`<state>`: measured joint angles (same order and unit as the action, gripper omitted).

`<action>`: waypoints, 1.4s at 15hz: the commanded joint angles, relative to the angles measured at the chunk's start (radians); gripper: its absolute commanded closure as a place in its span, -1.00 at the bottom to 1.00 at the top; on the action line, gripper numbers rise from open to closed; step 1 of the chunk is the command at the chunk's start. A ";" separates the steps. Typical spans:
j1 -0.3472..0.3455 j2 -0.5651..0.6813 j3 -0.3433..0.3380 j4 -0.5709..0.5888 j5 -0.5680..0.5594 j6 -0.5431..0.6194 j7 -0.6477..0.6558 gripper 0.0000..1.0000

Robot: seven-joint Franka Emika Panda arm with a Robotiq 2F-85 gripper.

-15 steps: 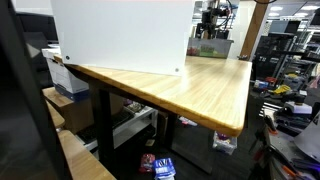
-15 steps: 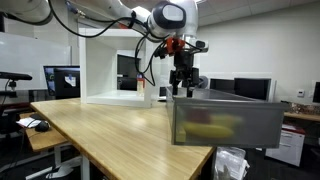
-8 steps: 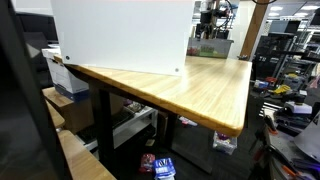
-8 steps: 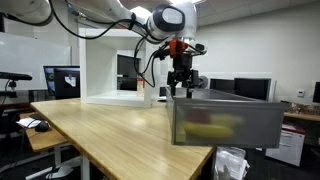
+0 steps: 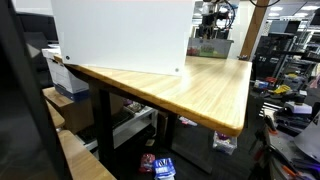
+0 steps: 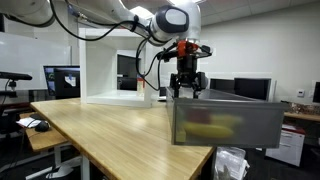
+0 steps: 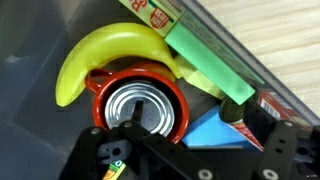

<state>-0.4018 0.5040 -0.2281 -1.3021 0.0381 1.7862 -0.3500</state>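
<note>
In the wrist view I look straight down into a dark bin. In it lie a yellow banana (image 7: 100,55), a red cup (image 7: 172,92) with a silver can (image 7: 135,105) inside it, a green block (image 7: 205,60), a blue wedge-shaped piece (image 7: 215,130) and a red package (image 7: 288,105). My gripper (image 7: 190,152) hangs open over the can and the blue piece, holding nothing. In both exterior views the gripper (image 6: 187,86) (image 5: 212,22) hovers just above the grey translucent bin (image 6: 225,122) (image 5: 210,47).
The bin stands at one end of a long wooden table (image 6: 100,125) (image 5: 190,85). A tall white open-fronted box (image 6: 110,70) (image 5: 120,35) stands on the table. A printed carton (image 7: 150,12) lies at the bin's far wall. Desks, monitors and clutter surround the table.
The gripper has shifted slightly sideways over the bin, staying open. The objects in the bin have not moved.
</note>
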 commanded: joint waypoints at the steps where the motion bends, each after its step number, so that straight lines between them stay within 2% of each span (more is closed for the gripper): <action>1: -0.039 0.021 0.014 0.041 -0.018 -0.003 -0.068 -1.00; 8: -0.069 0.025 0.025 0.095 -0.012 -0.023 -0.121 -1.00; 15: -0.043 0.016 0.032 0.076 -0.005 -0.017 -0.131 -1.00; 17: -0.034 0.015 0.043 0.067 -0.007 -0.013 -0.125 -0.87; 18: -0.031 0.015 0.046 0.066 -0.008 -0.013 -0.125 -0.88; 19: -0.025 0.014 0.049 0.061 -0.011 -0.008 -0.123 -0.61; 21: -0.017 0.014 0.055 0.054 -0.012 -0.005 -0.121 -0.73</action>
<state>-0.4288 0.5268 -0.1824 -1.2258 0.0318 1.7802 -0.4501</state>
